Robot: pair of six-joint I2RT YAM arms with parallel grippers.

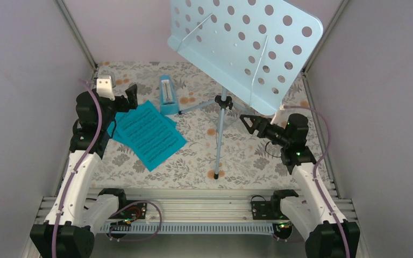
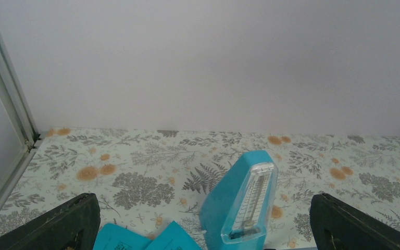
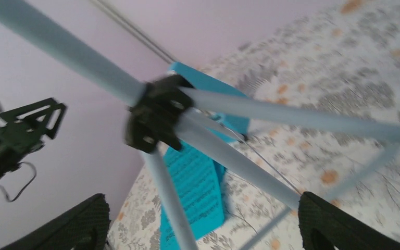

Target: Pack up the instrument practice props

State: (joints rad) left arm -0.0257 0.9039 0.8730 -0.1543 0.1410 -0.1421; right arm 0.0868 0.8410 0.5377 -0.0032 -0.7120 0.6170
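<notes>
The light blue music stand [image 1: 223,115] stands on its tripod at centre right, its perforated desk [image 1: 247,37] tilted overhead. Teal sheet-music pages [image 1: 148,131] lie flat at centre left. The wedge-shaped metronome [image 1: 166,97] stands upright behind them. My left gripper [image 1: 129,99] is open and empty at the pages' far left corner, facing the metronome [image 2: 242,200]. My right gripper [image 1: 250,124] is open and empty just right of the stand's pole, aimed at the black tripod hub [image 3: 153,117]. The pages [image 3: 192,192] show beyond the legs.
A floral cloth [image 1: 193,161] covers the table. Plain walls close in the left, right and back sides. An aluminium rail [image 1: 193,207] with the arm bases runs along the near edge.
</notes>
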